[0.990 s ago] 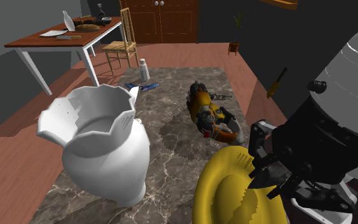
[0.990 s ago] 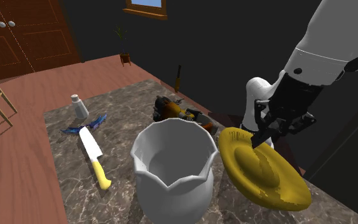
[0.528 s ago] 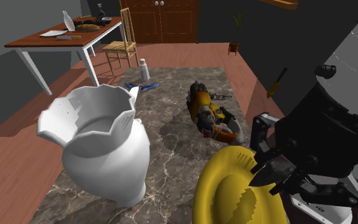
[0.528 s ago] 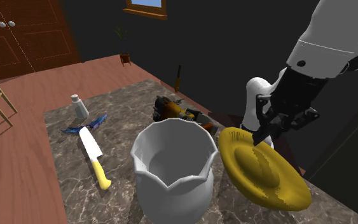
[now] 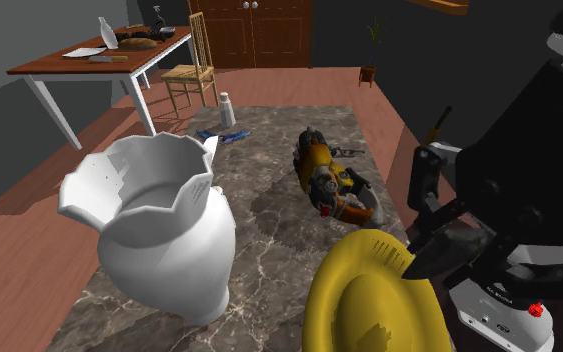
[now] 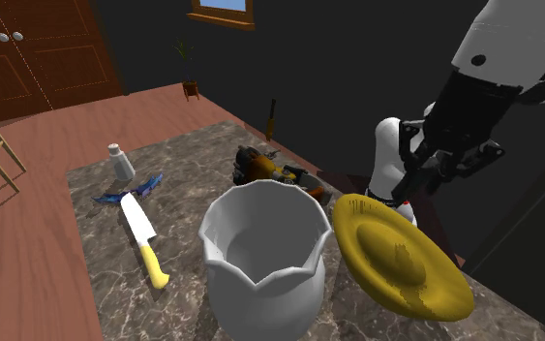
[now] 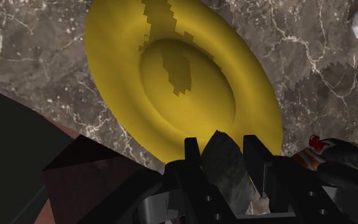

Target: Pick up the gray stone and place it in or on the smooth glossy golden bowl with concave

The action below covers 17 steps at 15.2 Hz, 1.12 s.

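Gray stone [image 7: 221, 167] sits clamped in the gripper [image 7: 222, 142], above the golden bowl [image 7: 117, 60].

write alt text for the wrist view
The black gripper clasps a gray stone between its two fingers, with a glossy golden bowl lying just beyond it on a dark marbled surface.

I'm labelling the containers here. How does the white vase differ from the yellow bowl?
The white vase is tall and deep; the yellow bowl is wide and shallow. The vase's rim is jagged, the bowl's smooth and round. Both stand on the dark marble surface.
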Tool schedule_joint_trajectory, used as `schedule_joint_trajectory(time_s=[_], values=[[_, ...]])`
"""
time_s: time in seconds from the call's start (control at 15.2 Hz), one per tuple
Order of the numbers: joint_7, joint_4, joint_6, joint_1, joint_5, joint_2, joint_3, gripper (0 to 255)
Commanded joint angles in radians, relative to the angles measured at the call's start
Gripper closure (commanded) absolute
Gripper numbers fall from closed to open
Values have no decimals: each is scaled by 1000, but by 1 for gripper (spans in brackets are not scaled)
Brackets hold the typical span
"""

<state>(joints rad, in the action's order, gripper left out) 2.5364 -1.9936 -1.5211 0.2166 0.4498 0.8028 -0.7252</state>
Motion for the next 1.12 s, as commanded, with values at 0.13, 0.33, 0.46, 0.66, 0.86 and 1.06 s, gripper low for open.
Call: schedule_joint_trajectory(time_s=[0.13, 0.33, 0.46, 0.66, 0.86, 1.06], values=[[5, 68, 46, -12, -17, -25, 12, 255], [43, 189, 70, -63, -37, -107, -42, 255], [71, 266, 81, -101, -52, -163, -89, 255], [62, 208, 46, -89, -40, -139, -87, 255], [54, 153, 11, -77, -28, -117, -88, 255], [47, 101, -24, -66, -16, -98, -91, 255]])
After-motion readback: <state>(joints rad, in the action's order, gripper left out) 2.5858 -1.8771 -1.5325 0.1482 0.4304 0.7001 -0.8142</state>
